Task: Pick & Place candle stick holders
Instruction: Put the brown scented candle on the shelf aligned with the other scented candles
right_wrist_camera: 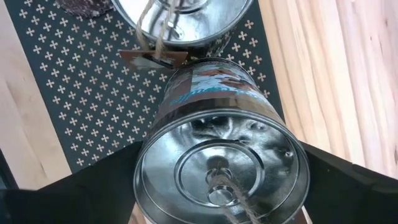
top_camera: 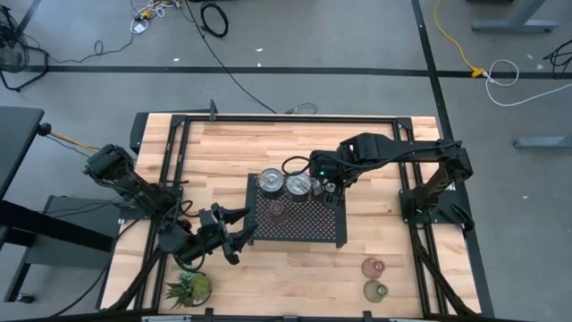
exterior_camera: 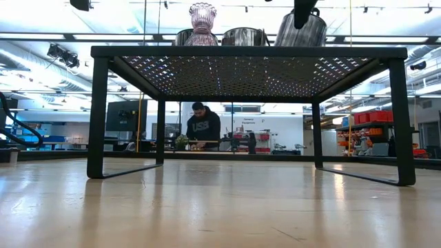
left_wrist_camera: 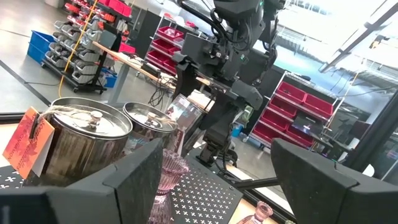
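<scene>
The right gripper point(right_wrist_camera: 221, 180) is clamped on a silver candle holder point(right_wrist_camera: 221, 149), tilted over the black mesh tray point(top_camera: 304, 228). Two more silver holders point(top_camera: 283, 184) stand just beside it. The left gripper point(top_camera: 239, 234) waits spread apart at the tray's edge, a pink glass holder point(left_wrist_camera: 168, 186) just ahead.

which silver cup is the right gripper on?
The third silver cup, at the right end of the row on the black tray. The right gripper is around it; the other two silver cups stand free.
</scene>
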`<state>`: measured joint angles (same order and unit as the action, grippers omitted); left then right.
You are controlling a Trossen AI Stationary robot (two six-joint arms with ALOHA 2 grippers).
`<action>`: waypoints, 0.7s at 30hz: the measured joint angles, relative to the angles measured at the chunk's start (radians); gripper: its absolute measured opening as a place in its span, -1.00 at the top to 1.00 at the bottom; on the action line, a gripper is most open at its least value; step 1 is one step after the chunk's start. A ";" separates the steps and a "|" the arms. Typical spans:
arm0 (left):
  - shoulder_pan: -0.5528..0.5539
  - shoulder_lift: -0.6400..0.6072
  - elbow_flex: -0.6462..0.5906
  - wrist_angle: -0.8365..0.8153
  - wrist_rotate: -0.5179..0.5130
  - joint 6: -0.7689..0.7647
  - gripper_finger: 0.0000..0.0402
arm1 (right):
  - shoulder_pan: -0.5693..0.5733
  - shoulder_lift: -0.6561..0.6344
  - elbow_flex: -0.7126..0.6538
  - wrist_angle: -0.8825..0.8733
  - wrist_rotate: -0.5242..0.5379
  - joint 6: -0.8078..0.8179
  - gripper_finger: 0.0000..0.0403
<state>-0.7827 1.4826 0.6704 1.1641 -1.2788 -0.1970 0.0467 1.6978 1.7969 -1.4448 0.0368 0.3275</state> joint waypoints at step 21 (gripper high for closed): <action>0.000 0.000 0.000 0.000 0.000 -0.001 -0.48 | 0.000 0.000 0.000 -0.008 -0.003 -0.023 -0.89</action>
<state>-0.7826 1.4826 0.6704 1.1641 -1.2785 -0.1982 0.0467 1.6974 1.7969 -1.4528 0.0341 0.3050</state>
